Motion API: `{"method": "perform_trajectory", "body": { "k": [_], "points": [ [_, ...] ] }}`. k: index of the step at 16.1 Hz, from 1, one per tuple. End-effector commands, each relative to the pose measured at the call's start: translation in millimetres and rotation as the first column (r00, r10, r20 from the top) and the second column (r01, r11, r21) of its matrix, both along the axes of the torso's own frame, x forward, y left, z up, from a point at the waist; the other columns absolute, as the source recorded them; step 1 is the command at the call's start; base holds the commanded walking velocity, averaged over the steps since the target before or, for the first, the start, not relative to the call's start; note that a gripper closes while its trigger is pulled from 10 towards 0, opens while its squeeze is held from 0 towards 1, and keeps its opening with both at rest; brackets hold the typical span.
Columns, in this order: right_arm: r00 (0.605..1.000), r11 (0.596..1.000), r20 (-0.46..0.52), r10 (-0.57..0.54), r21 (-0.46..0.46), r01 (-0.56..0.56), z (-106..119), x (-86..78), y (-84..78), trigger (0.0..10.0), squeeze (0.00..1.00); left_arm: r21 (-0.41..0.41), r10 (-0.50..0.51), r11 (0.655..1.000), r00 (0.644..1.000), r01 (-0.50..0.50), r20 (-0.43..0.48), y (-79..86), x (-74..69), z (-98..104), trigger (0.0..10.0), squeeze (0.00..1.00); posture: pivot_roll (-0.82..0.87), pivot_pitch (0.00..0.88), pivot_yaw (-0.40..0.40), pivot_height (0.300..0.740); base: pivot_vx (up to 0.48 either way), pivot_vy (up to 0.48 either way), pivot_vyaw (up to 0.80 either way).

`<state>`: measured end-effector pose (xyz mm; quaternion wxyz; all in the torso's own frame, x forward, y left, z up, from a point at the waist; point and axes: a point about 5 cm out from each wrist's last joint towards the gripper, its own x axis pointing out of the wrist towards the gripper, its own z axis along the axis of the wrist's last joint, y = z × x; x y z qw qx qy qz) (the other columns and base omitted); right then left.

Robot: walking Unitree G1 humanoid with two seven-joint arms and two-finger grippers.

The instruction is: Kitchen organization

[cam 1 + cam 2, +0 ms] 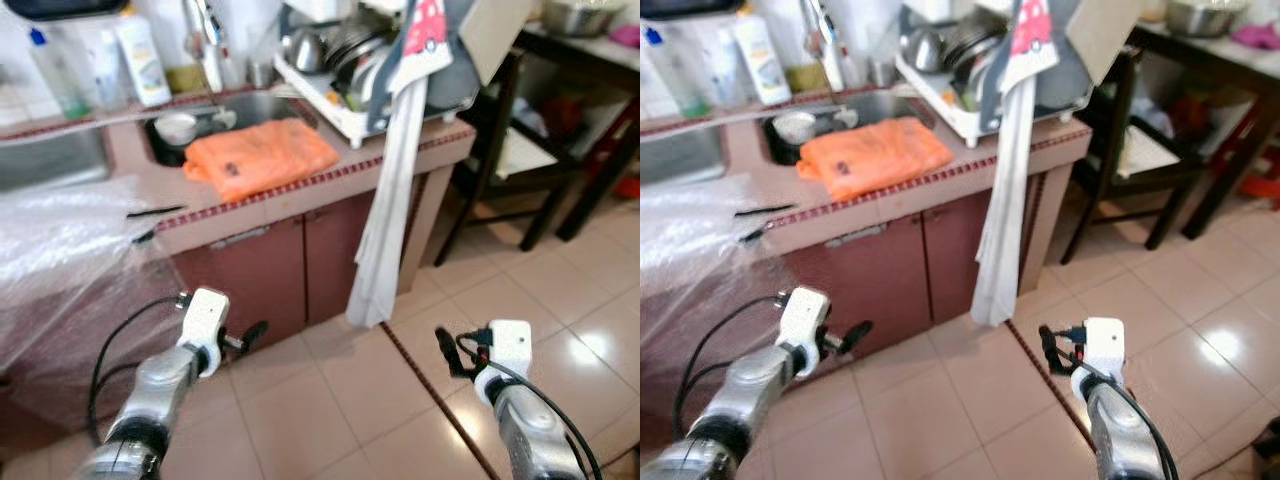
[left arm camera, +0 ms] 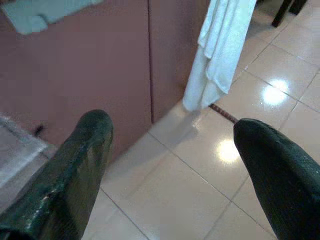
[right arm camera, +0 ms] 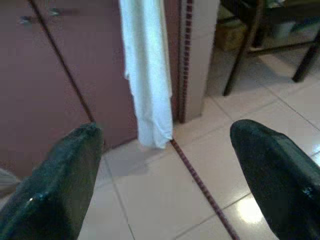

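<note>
Kitchen clutter sits on the table [image 1: 300, 205] ahead: an orange plastic bag [image 1: 260, 157] lies flat on its front edge just beside the sink [image 1: 250, 105], where a small white bowl [image 1: 177, 127] rests. Behind the sink stand detergent bottles [image 1: 140, 55], and to the right a dish rack [image 1: 345, 70] is stacked with metal pots and plates. A long white towel [image 1: 385, 215] hangs from the rack's corner down past the brown cabinet doors [image 1: 265, 275] almost to the tiled floor [image 1: 340, 400]. Crumpled clear plastic sheeting [image 1: 60, 250] covers the table's left part.

Nothing is grasped, so the work appears to be at the approach stage. Judging by the layout, the next move calls for stepping closer and raising an arm to table height, since both arms are held well below the things.

The left pincer [image 1: 250, 333] points forward, low, in front of the cabinet doors, its fingers [image 2: 75, 170] spread and released. The right pincer [image 1: 447, 350] hovers over the floor near the towel's lower end, likewise spread wide and empty.
</note>
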<state>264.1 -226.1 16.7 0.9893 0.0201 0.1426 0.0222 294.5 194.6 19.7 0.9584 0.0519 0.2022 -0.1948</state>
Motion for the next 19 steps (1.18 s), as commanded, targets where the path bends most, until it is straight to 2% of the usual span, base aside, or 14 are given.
{"method": "perform_trajectory", "body": {
  "k": [1, 4, 5, 6, 8, 9, 10, 12, 15, 16, 18, 19],
  "points": [
    [0.998, 1.000, 0.055, -0.008, 0.008, 0.007, 10.8, -2.1, 1.2, 10.0, 0.00, -0.001, 0.000, 1.000, 0.998, 0.000, 0.069, 4.5, -2.5, 7.1, 10.0, 0.00, -0.06, 0.000, 0.054, 0.740, 0.000, 0.000, 0.00],
    [0.993, 0.999, 0.118, 0.015, -0.044, -0.010, 17.7, -19.9, 6.4, 10.0, 0.00, 0.007, 0.054, 0.998, 0.994, -0.055, 0.092, 12.5, -19.8, 2.3, 10.0, 0.00, -0.06, 0.000, 0.050, 0.740, 0.000, 0.000, 0.00],
    [0.991, 0.999, 0.133, -0.004, -0.051, 0.011, 19.0, -31.7, 8.4, 10.0, 0.00, 0.000, 0.086, 0.996, 0.992, -0.086, 0.097, 15.8, -30.3, -0.3, 10.0, 0.00, -0.05, 0.000, 0.045, 0.740, 0.000, 0.000, 0.00],
    [0.989, 0.998, 0.137, -0.049, -0.038, 0.055, 21.7, -49.6, 11.0, 10.0, 0.00, -0.012, 0.129, 0.992, 0.987, -0.128, 0.099, 20.9, -47.7, -3.0, 10.0, 0.00, -0.05, 0.000, 0.044, 0.740, 0.000, 0.000, 0.00],
    [0.984, 0.992, 0.137, -0.114, -0.036, 0.120, 31.0, -71.3, 10.9, 10.0, 0.00, -0.089, 0.211, 0.975, 0.972, -0.202, 0.105, 29.4, -73.6, -0.9, 10.0, 0.00, -0.06, 0.001, 0.044, 0.740, 0.000, 0.000, 0.00],
    [0.983, 0.991, 0.152, -0.103, -0.066, 0.114, 36.6, -74.7, 11.1, 10.0, 0.00, -0.073, 0.219, 0.975, 0.969, -0.211, 0.116, 31.0, -80.1, 0.0, 10.0, 0.00, -0.06, 0.011, 0.045, 0.740, 0.000, 0.000, 0.00],
    [0.979, 0.989, 0.173, -0.109, -0.078, 0.124, 44.6, -77.4, 11.3, 10.0, 0.00, -0.078, 0.233, 0.971, 0.969, -0.226, 0.089, 29.3, -89.8, -7.4, 10.0, 0.00, -0.06, 0.015, 0.045, 0.740, 0.000, 0.000, 0.00],
    [0.972, 0.986, 0.204, -0.115, -0.095, 0.136, 60.3, -76.8, 14.9, 10.0, 0.00, -0.040, 0.220, 0.976, 0.968, -0.216, 0.119, 13.5, -106.0, -13.4, 10.0, 0.00, -0.06, 0.038, 0.036, 0.740, 0.000, 0.000, 0.00],
    [0.964, 0.984, 0.254, -0.076, -0.134, 0.113, 76.0, -70.7, 22.7, 10.0, 0.00, -0.061, 0.189, 0.982, 0.960, -0.180, 0.209, -0.6, -92.7, 5.9, 10.0, 0.00, -0.06, 0.044, 0.030, 0.740, 0.000, 0.000, 0.00],
    [0.958, 0.984, 0.277, -0.077, -0.137, 0.118, 83.6, -69.8, 25.5, 10.0, 0.00, -0.066, 0.192, 0.981, 0.949, -0.181, 0.252, -5.5, -85.7, 17.6, 10.0, 0.00, -0.05, 0.044, 0.029, 0.740, 0.000, 0.000, 0.00],
    [0.953, 0.982, 0.289, -0.091, -0.132, 0.134, 90.6, -72.3, 27.1, 10.0, 0.00, -0.078, 0.208, 0.978, 0.925, -0.194, 0.318, -10.1, -82.0, 32.1, 10.0, 0.00, -0.05, 0.048, 0.032, 0.740, 0.000, 0.000, 0.00],
    [0.953, 0.982, 0.289, -0.090, -0.131, 0.133, 91.2, -73.9, 27.9, 10.0, 0.00, -0.083, 0.218, 0.976, 0.912, -0.201, 0.348, -11.0, -81.0, 37.4, 10.0, 0.78, -0.05, 0.051, 0.036, 0.740, 0.000, 0.000, 0.00]
  ]
}}
